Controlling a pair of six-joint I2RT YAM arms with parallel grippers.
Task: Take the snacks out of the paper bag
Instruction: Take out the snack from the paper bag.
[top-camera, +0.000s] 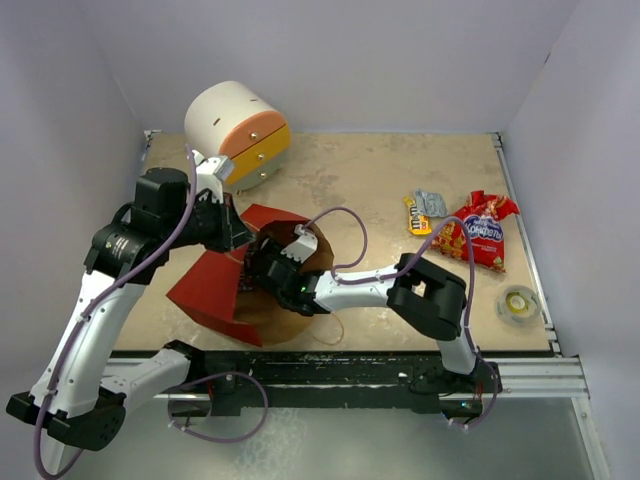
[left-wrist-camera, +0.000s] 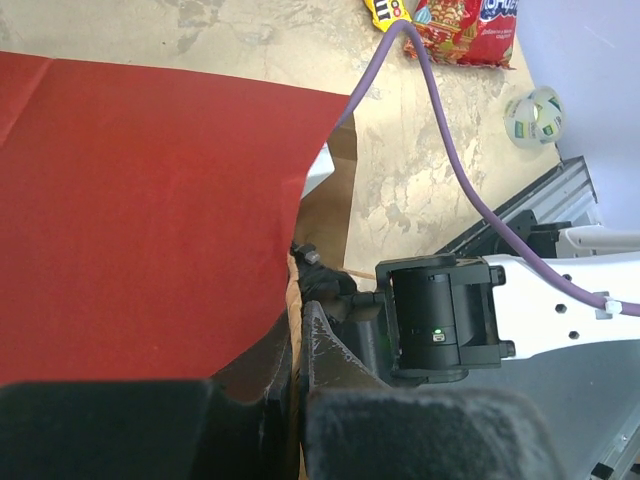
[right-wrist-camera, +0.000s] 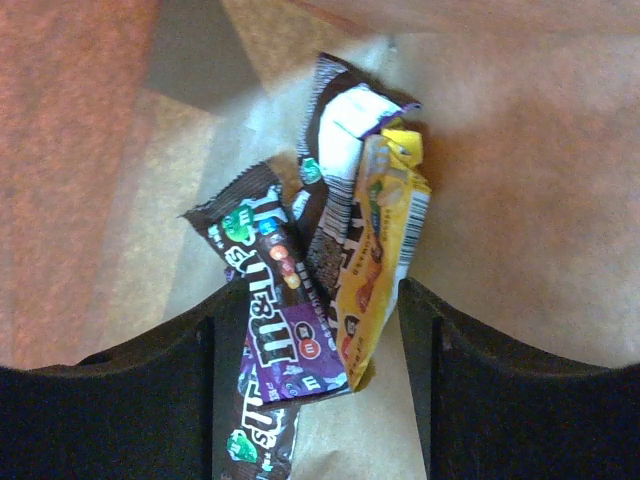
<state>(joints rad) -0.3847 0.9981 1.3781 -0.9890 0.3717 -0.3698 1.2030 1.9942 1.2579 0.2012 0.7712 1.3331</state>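
The paper bag (top-camera: 215, 290) lies on its side, red outside, kraft brown inside, its mouth facing right. My left gripper (top-camera: 238, 238) is shut on the bag's upper rim; in the left wrist view the fingers (left-wrist-camera: 320, 345) pinch the brown paper edge beside the red wall (left-wrist-camera: 150, 200). My right gripper (top-camera: 264, 267) reaches into the bag's mouth. In the right wrist view it (right-wrist-camera: 315, 300) is open, with a purple-brown packet (right-wrist-camera: 280, 310), a yellow packet (right-wrist-camera: 380, 250) and a brown packet (right-wrist-camera: 335, 130) lying between its fingers on the bag's inside. A big red snack bag (top-camera: 482, 230) and two small packets (top-camera: 422, 210) lie on the table at right.
A white drawer unit with orange and yellow fronts (top-camera: 235, 125) stands at the back left. A tape roll (top-camera: 519, 304) lies near the right front edge. White walls enclose the table. A purple cable (top-camera: 345, 225) arches over the right arm.
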